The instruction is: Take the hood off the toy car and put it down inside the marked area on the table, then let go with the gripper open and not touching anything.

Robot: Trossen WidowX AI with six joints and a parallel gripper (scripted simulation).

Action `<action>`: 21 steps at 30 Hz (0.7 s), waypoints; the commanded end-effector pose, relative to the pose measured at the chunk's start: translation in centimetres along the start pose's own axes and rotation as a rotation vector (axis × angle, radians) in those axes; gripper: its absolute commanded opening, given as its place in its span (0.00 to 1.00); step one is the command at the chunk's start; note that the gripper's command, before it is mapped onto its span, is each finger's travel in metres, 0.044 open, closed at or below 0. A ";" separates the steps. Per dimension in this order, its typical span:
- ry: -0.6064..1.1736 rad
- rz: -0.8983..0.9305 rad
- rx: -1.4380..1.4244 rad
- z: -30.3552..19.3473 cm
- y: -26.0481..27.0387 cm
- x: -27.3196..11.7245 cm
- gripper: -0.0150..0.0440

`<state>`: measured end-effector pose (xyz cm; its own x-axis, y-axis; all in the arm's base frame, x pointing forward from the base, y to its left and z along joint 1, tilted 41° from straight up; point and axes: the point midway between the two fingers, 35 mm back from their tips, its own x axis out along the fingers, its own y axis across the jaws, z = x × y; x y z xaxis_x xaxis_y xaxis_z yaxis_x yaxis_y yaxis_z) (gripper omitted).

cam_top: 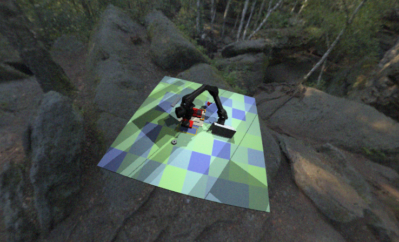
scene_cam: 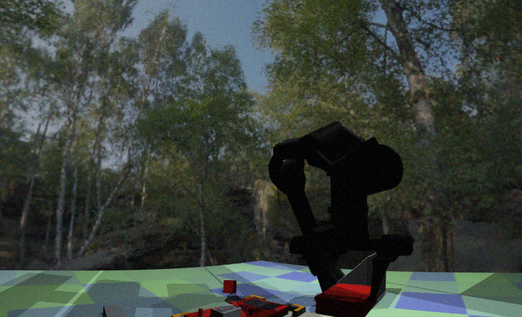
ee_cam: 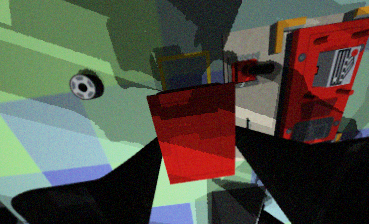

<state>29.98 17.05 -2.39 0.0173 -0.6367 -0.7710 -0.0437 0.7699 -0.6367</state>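
The red hood (cam_top: 190,124) (scene_cam: 344,298) (ee_cam: 199,135) — a plain, boxy shell with no readable writing — is between the jaws of the gripper (cam_top: 186,122) (scene_cam: 351,289) (ee_cam: 195,134), which are wide apart and gripping it. Beyond the jaws, the wrist view shows the yellow-outlined area (cam_top: 197,131) (ee_cam: 209,67) and a round, spoked wheel (cam_top: 173,141) (ee_cam: 83,87), unseen in the exterior view.

There are one hood (scene_cam: 344,293) (ee_cam: 197,135), one toy car (cam_top: 197,112) (scene_cam: 261,306) (ee_cam: 320,85), one wheel (cam_top: 173,141) (ee_cam: 85,87), one marked area (cam_top: 192,129) (ee_cam: 185,72), one red block (cam_top: 208,103) (scene_cam: 230,286) and one gray bar (cam_top: 175,102) (scene_cam: 112,310).
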 end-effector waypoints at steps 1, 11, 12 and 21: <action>-0.002 -0.005 -0.006 0.0 -0.1 0.5 0.25; -0.002 -0.005 -0.006 0.1 0.0 1.4 0.25; -0.002 -0.005 -0.006 0.1 0.0 1.5 0.25; -0.002 -0.005 -0.006 0.1 -0.1 2.4 0.25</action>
<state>30.09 15.78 -3.95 0.0173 -0.6364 -0.7711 -0.0435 0.7700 -0.6365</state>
